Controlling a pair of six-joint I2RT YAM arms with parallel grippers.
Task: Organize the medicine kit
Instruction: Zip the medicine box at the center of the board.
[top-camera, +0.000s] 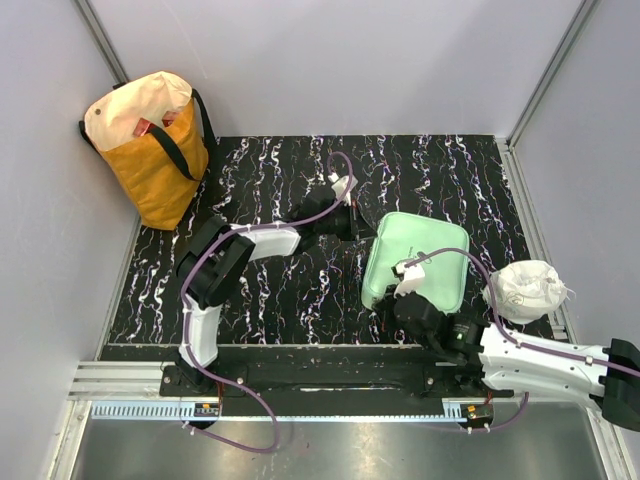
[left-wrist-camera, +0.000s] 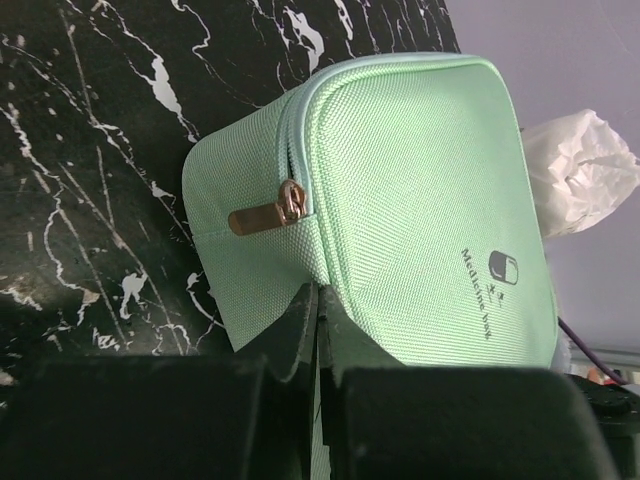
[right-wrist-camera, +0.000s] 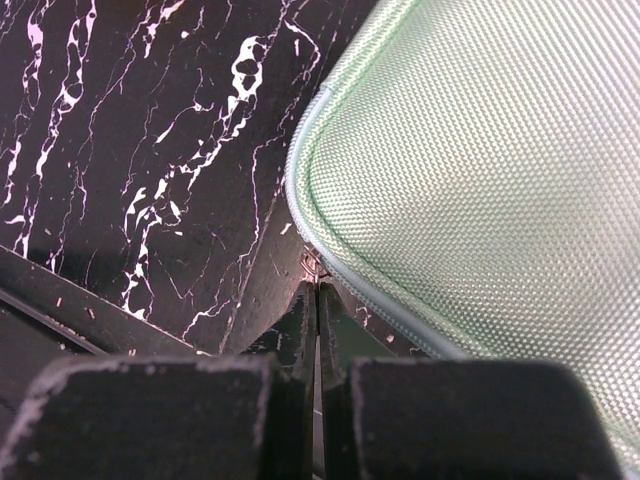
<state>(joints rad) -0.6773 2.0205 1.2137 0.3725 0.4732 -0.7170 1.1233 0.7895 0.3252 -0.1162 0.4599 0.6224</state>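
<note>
Leftmost, well apart from the work: yellow-and-cream tote bag in the back corner, no obstacle. Next, left end effector, pressed closed on nothing, tips just beside the side wall of the medicine kit, below the gold zip pull. Lies flat and zipped shut on the counter, right of centre. Probably light, with a padded woven shell: soft enough to dent, grippy rather than slick, likely to slide on the marble-pattern top if tugged from one side only. Best opened by the zip pull, with the other arm steadying a corner. Then right end effector, likewise closed, tips at the kit's near rounded corner; cannot tell whether anything is pinched there. Farther right, white plastic bag near the kit and close to the counter's right edge. Plenty of open room to the left and behind; little on the right.
</note>
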